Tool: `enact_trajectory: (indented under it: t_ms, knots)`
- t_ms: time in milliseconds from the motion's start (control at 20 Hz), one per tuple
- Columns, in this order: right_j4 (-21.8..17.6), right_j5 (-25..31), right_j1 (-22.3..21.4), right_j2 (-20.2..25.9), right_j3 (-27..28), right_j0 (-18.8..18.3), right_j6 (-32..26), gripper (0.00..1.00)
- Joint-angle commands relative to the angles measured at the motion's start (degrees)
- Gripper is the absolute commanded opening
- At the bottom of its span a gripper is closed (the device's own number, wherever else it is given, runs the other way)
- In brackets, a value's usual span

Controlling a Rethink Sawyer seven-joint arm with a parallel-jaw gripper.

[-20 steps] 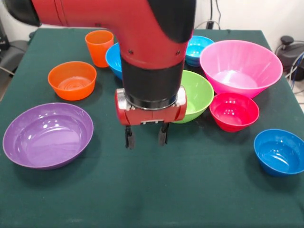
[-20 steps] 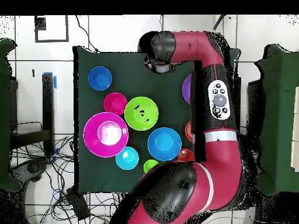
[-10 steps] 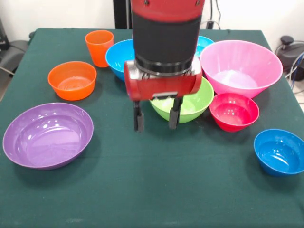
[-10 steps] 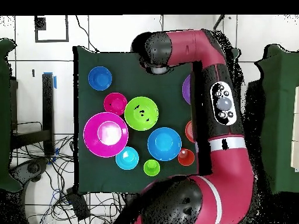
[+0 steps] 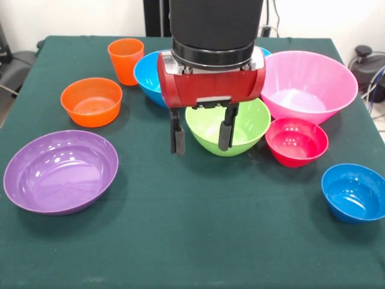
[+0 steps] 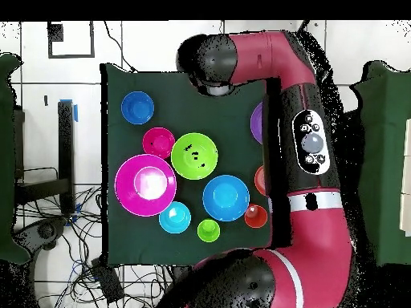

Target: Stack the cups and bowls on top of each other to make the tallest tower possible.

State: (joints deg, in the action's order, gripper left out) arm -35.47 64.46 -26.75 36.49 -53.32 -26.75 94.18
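From the front, the gripper [image 5: 201, 135] hung over the green table [image 5: 240, 241] with its two black fingers spread apart and nothing between them; one finger [image 5: 178, 136] sat just off the near-left rim of the lime green bowl [image 5: 227, 125], the other was in front of that bowl's wall. The large blue bowl [image 5: 149, 73] peeked out behind the arm, with the orange cup [image 5: 126, 59] upright just left of it. The orange bowl [image 5: 91, 101] sat further left and the wide purple bowl [image 5: 60, 171] was nearest the camera on that side. On the right were the huge pink bowl [image 5: 305, 85], the small red bowl [image 5: 296, 141] just in front of it, and a small blue bowl [image 5: 354, 192] well apart at the near right. Nothing was stacked, everything open side up. From overhead, the arm [image 6: 301, 152] covered most of the right side of the table, so the gripper itself was hidden under the wrist. You could see the light green cup [image 6: 209, 230] beside the large blue bowl, plus a second small blue bowl [image 6: 175, 217] next to the pink one.
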Motion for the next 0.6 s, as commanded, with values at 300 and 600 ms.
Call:
enact_trajectory:
  t_ms: [300, 600]
  knots:
    - [-0.9, 12.0, 4.5, -0.9, 7.0, 2.9, -10.5, 1.00]
    - [3.3, 2.9, -5.5, -3.2, -12.0, -0.5, -3.0, 1.00]
